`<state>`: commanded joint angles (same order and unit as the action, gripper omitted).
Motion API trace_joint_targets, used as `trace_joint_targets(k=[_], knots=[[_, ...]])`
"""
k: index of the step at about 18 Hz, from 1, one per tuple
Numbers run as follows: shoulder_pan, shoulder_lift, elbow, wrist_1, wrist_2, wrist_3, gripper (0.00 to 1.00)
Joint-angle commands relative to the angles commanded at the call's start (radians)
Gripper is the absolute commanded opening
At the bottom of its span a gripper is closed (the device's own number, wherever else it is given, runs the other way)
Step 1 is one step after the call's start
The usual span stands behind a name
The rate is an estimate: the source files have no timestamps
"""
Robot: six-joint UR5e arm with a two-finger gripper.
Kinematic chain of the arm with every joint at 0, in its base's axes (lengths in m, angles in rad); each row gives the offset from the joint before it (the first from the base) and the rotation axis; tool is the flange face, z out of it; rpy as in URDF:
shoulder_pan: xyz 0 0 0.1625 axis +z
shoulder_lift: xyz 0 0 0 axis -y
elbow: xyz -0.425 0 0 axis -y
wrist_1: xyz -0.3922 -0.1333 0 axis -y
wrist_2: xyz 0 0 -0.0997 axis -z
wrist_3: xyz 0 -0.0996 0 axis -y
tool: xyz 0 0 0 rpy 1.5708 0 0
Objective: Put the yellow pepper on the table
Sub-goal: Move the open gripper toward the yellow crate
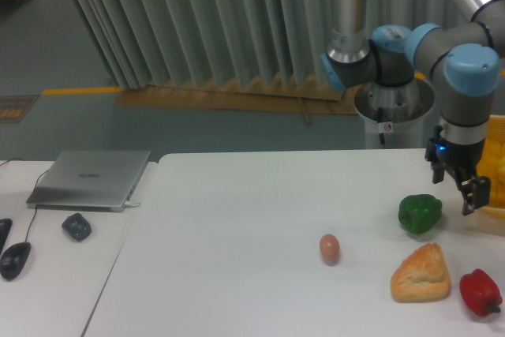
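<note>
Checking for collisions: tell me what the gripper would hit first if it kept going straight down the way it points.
Probably bare table, beside the yellow basket. The gripper points down; depth is unclear, so it might clip the basket's edge.

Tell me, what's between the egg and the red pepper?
In the camera view, a bread roll lies between the brown egg and the red pepper on the white table.

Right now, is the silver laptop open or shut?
Shut: the flat silver laptop lies lid-down on the white side desk, no screen showing.
</note>
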<state>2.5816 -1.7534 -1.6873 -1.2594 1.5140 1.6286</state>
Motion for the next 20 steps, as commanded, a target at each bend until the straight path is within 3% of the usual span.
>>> trace_joint_targets(k=[4, 9, 11, 14, 20], knots=[[0.017, 0.014, -0.031, -0.002, 0.040, 0.106, 1.00], [0.044, 0.041, -0.054, -0.017, 0.175, 0.212, 1.00], [0.075, 0.057, -0.061, -0.018, 0.169, 0.261, 1.00], [0.133, 0.058, -0.063, -0.017, 0.172, 0.448, 1.00], [0.229, 0.051, -0.115, -0.015, 0.178, 0.553, 1.00]])
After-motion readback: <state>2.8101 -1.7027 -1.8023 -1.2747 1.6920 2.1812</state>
